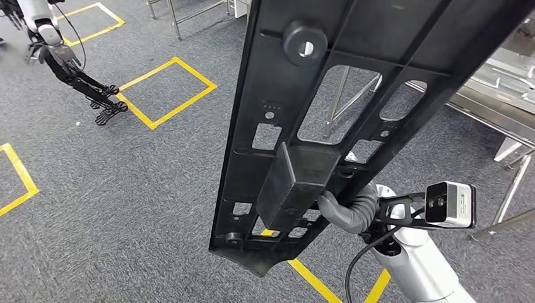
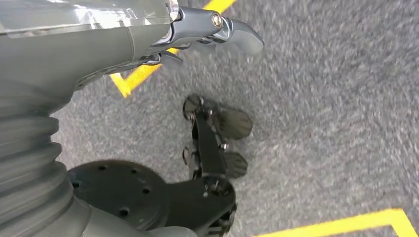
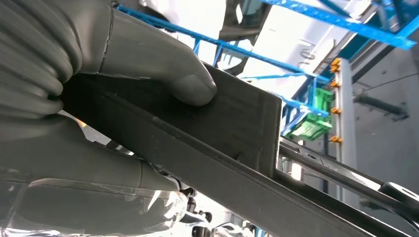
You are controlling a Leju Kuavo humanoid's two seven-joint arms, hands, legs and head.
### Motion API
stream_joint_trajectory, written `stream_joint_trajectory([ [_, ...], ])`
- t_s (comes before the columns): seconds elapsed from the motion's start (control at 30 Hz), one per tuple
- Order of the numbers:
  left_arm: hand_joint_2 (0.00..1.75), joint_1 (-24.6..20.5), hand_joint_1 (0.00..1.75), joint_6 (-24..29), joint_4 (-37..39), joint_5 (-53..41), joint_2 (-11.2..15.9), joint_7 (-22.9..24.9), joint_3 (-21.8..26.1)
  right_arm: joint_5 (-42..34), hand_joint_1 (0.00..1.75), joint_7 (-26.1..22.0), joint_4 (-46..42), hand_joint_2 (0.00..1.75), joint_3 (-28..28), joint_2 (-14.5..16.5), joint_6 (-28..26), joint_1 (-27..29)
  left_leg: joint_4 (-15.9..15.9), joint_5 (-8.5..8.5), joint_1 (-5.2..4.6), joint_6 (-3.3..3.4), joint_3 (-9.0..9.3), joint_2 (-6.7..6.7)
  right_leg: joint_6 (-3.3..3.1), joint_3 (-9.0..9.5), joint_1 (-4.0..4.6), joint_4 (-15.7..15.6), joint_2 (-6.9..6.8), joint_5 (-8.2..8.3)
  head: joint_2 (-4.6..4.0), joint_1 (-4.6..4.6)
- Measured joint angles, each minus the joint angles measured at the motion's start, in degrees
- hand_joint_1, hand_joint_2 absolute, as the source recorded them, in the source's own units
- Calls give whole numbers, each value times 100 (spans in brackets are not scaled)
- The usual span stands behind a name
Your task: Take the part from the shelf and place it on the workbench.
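Note:
The part [image 1: 277,82] is a long black plastic panel with cut-out windows, a round knob and a boxy block on its face. It hangs tilted in the air in front of me, over the carpet. My right hand [image 1: 346,209] grips it from behind, near the block at its lower end. In the right wrist view the grey thumb [image 3: 148,59] presses on the part [image 3: 237,118] and the fingers wrap under its edge. My left hand [image 1: 104,104] hangs at my side over the floor, holding nothing, fingers [image 2: 222,27] loosely apart.
The metal workbench [image 1: 492,104] stands at the right, its legs [image 1: 511,189] reaching the grey carpet. Yellow tape squares [image 1: 167,91] mark the floor. A metal frame's legs [image 1: 180,16] stand at the far edge. Blue shelf rails [image 3: 316,17] run behind the part.

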Motion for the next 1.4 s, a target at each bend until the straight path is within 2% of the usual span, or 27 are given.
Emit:
stream_joint_trajectory([
  [0.07,175,4,0,4,1,1,1,7,1,-4,175,18,3,175,7,11,-43,-76,-37,25,0,53,3,142,38,-260,7,551,-349,-322,0,26],
  [0.1,175,14,0,8,1,1,4,8,2,-10,175,34,7,175,15,20,-61,-107,-38,23,-9,65,-2,211,57,-453,-1,959,-455,-517,1,38],
  [0.13,175,22,0,11,1,1,6,9,3,-19,175,54,12,175,26,30,-80,-122,-36,19,-15,66,-7,284,75,-629,-13,1329,-496,-656,1,38],
  [0.17,175,24,0,15,1,-2,8,9,4,-32,175,75,17,175,42,37,-101,-132,-35,14,-19,66,-8,356,88,-725,-25,1536,-514,-693,1,38],
  [0.2,175,22,0,21,1,-7,8,10,4,-51,175,95,21,175,60,41,-126,-145,-33,7,-21,62,-6,424,96,-708,-33,1519,-533,-624,1,38],
  [0.23,175,18,0,27,1,-13,7,14,4,-73,175,109,24,175,79,44,-154,-170,-31,-2,-21,53,2,490,94,-566,-35,1256,-577,-462,1,38],
  [0.3,175,14,0,39,1,-22,3,20,4,-122,175,127,25,175,107,49,-207,-249,-21,-32,-36,16,29,604,49,-112,-1,408,-798,-118,1,39],
  [0.37,175,14,0,41,1,-23,1,17,4,-165,175,146,24,175,129,65,-250,-322,-9,-64,-61,-42,49,702,-27,130,50,-83,-943,11,1,33],
  [0.43,175,7,0,42,1,-22,1,12,4,-192,175,163,26,175,154,79,-277,-357,-13,-83,-71,-104,73,807,-93,126,73,-132,-854,12,1,28],
  [0.47,175,-1,0,42,1,-21,1,10,4,-199,175,168,27,175,165,80,-285,-367,-1,-107,-61,-140,84,801,-123,132,63,-149,-788,22,1,27],
  [0.5,175,-6,0,42,1,-21,1,9,4,-203,175,170,30,175,175,83,-291,-381,64,-167,-48,-175,71,713,-157,142,48,-169,-727,36,1,21],
  [0.53,175,-6,0,41,1,-21,1,8,4,-208,175,173,32,175,184,90,-298,-401,244,-287,-33,-204,0,578,-191,152,28,-189,-668,52,1,9],
  [0.6,175,11,0,36,1,-19,0,2,4,-227,175,174,38,175,200,110,-309,-435,960,-657,-13,-245,-332,303,-233,154,16,-198,-544,69,1,-24],
  [0.67,175,36,0,23,1,-8,-1,-20,4,-250,175,174,52,175,219,121,-314,-442,1668,-886,-11,-264,-695,240,-244,146,23,-186,-390,72,1,-36],
  [0.7,175,44,0,13,1,-3,-1,-41,4,-262,175,174,58,175,229,121,-314,-442,1741,-831,-11,-263,-752,234,-243,146,25,-177,-308,72,0,-37],
  [0.77,175,46,0,-3,1,1,0,-82,4,-279,175,173,66,175,245,121,-314,-448,1183,-426,-5,-239,-533,170,-230,152,21,-156,-144,67,1,-39],
  [0.83,175,46,0,-3,1,2,2,-100,4,-296,175,170,67,175,251,120,-313,-460,395,-95,14,-194,-191,-73,-192,139,21,-130,6,63,1,-38],
  [0.9,175,47,0,5,1,10,2,-97,4,-320,175,167,68,175,254,116,-305,-468,85,-41,16,-148,-58,-215,-128,96,13,-116,130,77,0,-39],
  [1.0,175,32,0,14,2,26,-8,-91,4,-351,175,166,66,175,255,96,-298,-467,51,-19,5,-74,-42,-88,-40,56,-10,-125,235,105,1,-41],
  [1.07,175,20,0,15,4,33,-20,-90,4,-362,175,163,64,175,251,74,-298,-480,-10,19,25,3,-24,39,11,-35,9,59,-21,-26,1,-21],
  [1.13,175,28,0,16,5,36,-20,-83,5,-368,175,161,64,175,250,61,-298,-491,-42,32,25,54,-21,188,66,-341,15,704,-392,-388,1,10],
  [1.2,175,43,0,17,5,37,-17,-64,6,-371,175,161,64,175,250,56,-296,-474,-39,26,16,63,-32,341,116,-699,-15,1448,-504,-693,1,21],
  [1.23,175,45,0,17,5,37,-17,-53,7,-372,175,161,64,175,250,52,-293,-462,-37,20,15,58,-31,417,132,-756,-30,1578,-520,-697,1,22],
  [1.27,175,44,0,16,5,36,-19,-40,7,-373,175,161,64,175,250,48,-288,-454,-35,12,15,50,-25,489,142,-691,-40,1471,-544,-595,1,22],
  [1.3,175,41,0,16,5,36,-22,-31,7,-374,175,161,63,175,249,41,-283,-451,-33,-1,15,35,-11,557,141,-507,-44,1133,-601,-413,2,24],
  [1.37,175,38,0,10,5,34,-30,-22,7,-374,175,161,62,175,246,30,-268,-454,-19,-40,-6,-14,25,672,85,-47,-15,284,-883,-88,1,23],
  [1.4,175,37,0,6,5,34,-32,-21,7,-375,175,161,58,175,245,26,-261,-455,-12,-60,-22,-46,40,722,40,94,6,11,-983,-11,1,17],
])
